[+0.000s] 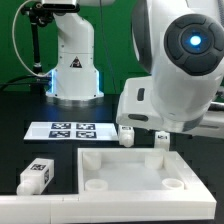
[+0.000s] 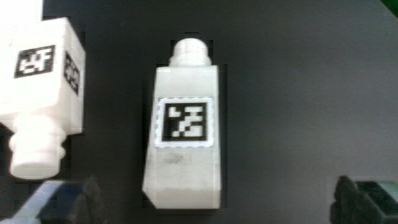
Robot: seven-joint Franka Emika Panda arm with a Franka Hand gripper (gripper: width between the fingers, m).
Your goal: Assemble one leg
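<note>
In the wrist view a white leg [image 2: 187, 125] with a black-and-white tag lies flat on the dark table, its round peg pointing away from the gripper. My gripper [image 2: 217, 205] is open above it, with its dark fingers [image 2: 71, 202] on either side of the leg's blunt end and not touching it. A second leg [image 2: 45, 90] lies beside it. In the exterior view two legs [image 1: 127, 132] [image 1: 162, 137] lie under the arm's hand [image 1: 146, 105]. A third leg [image 1: 35, 175] lies far off at the exterior view's left.
The wide white panel [image 1: 130, 190] with round corner sockets lies in front of the legs. The marker board [image 1: 70, 130] lies at the exterior view's left. The robot base [image 1: 75, 70] stands behind.
</note>
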